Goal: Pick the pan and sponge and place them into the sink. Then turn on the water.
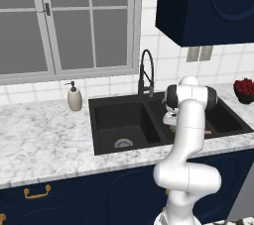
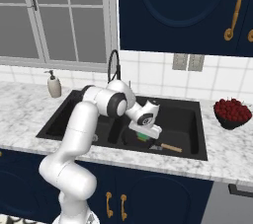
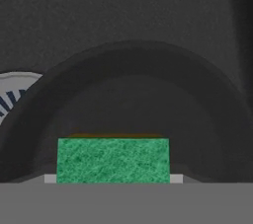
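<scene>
The black sink [image 1: 105, 101] [image 2: 195, 114] has two basins. The black pan [image 3: 133, 99] lies in the right basin, and its wooden handle [image 2: 171, 147] [image 1: 207, 132] points toward the front right. My gripper [image 2: 144, 135] [image 1: 173, 126] [image 3: 112, 178] hangs low in that basin, just above the pan, shut on the sponge [image 3: 112, 160]. The sponge's green face fills the gap between the fingers, with a thin yellow edge behind it. A sliver of green sponge [image 2: 143, 136] shows under the hand in the right base view.
A round metal drain [image 3: 12, 94] lies beside the pan; another drain [image 1: 123, 143] sits in the left basin. The black spring-neck faucet [image 1: 146, 70] [image 2: 114, 67] rises behind the divider. A soap bottle [image 1: 74, 97] stands left, and a bowl of red fruit [image 2: 231, 112] stands right.
</scene>
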